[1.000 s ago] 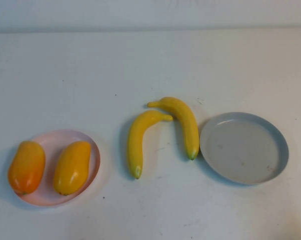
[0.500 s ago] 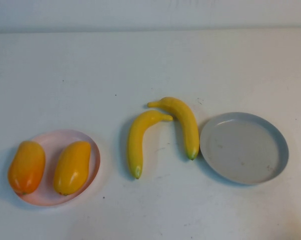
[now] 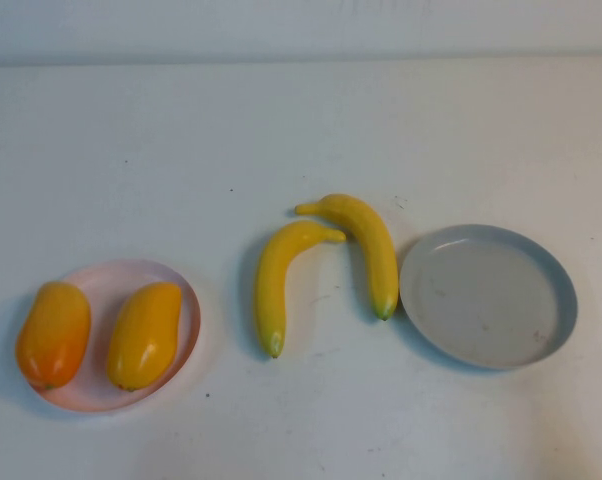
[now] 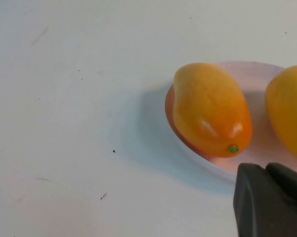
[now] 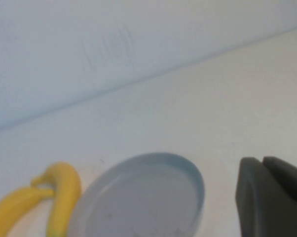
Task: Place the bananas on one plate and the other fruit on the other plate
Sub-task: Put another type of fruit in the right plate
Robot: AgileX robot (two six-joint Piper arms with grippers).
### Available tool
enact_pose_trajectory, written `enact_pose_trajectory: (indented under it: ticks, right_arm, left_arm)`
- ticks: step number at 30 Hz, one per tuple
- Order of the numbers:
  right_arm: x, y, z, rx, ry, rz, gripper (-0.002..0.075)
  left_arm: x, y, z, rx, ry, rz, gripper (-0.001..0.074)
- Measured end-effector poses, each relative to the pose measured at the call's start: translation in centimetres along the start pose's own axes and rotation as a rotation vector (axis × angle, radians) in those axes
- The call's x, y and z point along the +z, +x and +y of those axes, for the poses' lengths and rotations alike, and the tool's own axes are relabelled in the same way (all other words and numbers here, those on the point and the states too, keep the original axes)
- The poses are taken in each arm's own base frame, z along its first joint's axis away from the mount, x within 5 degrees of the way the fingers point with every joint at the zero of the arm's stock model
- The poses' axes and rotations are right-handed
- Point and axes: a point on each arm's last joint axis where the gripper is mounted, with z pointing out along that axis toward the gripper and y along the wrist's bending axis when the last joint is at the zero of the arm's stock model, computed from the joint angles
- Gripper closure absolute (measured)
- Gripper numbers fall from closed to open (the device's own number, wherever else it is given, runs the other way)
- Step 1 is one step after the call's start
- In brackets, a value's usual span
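Two bananas (image 3: 326, 262) lie mid-table, one tip touching the grey plate (image 3: 559, 300) rim; both mangoes (image 3: 99, 334) sit on the pink plate (image 3: 186, 300). Left gripper (image 4: 272, 200) near pink plate, right gripper (image 5: 269, 197) near grey: both are shut on nothing. Only the right gripper has moved since earlier.

light: bright, even, a bit washed out on the white table (image 3: 301, 120)
shadows: soft, falling left of the bananas (image 3: 321, 260)
glare: small highlights on the orange fruit (image 4: 210, 108)
blur: right wrist view is soft, grey plate (image 5: 138, 197) hazy
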Motion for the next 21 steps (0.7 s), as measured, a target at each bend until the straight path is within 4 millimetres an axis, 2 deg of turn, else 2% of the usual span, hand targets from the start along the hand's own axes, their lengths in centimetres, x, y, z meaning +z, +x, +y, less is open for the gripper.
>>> enact_pose_trajectory:
  ticks: [7, 10, 12, 16, 21]
  right_arm:
    - [-0.1, -1.4, 0.0, 0.225, -0.018, -0.158, 0.0743]
    - [-0.1, -1.4, 0.1, 0.31, -0.03, -0.151, 0.0743]
    - [-0.2, -2.1, 0.6, 0.347, -0.054, -0.126, 0.0743]
    - [0.1, -4.4, 2.5, 0.313, -0.093, 0.052, 0.0743]
    - [1.9, -6.4, 4.4, 0.192, -0.087, 0.433, 0.0743]
  left_arm:
    - [0.0, 0.0, 0.0, 0.0, 0.0, 0.0, 0.0733]
    - [0.0, 0.0, 0.0, 0.0, 0.0, 0.0, 0.0733]
    - [0.0, 0.0, 0.0, 0.002, -0.001, 0.0, 0.0733]
    - [0.0, 0.0, 0.0, 0.002, -0.001, 0.0, 0.0733]
    - [0.0, 0.0, 0.0, 0.002, -0.001, 0.0, 0.0733]
